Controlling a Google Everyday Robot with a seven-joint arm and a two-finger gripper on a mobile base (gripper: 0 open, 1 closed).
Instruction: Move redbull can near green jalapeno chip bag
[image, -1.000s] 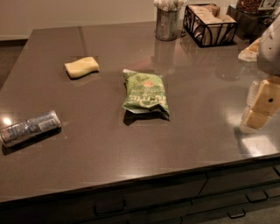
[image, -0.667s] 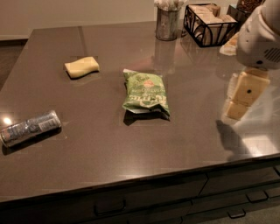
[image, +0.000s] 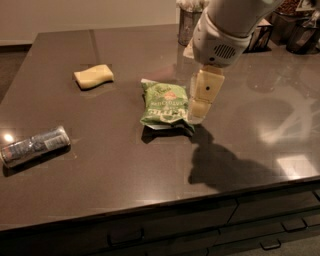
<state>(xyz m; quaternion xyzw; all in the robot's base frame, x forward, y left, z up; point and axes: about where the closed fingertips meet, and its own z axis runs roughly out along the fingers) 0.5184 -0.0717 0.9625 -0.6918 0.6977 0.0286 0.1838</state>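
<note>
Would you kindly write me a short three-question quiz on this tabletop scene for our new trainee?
1. Multiple choice: the gripper hangs closest to which thing? A the sponge; B the chip bag; C the can.
2. True or false: the can stands upright on the table.
3. Short answer: which lies farther from the chip bag, the can or the sponge?

Key
1. B. The gripper is just at the chip bag's right edge.
2. False. The can lies on its side near the table's front left corner.
3. The can.
</note>
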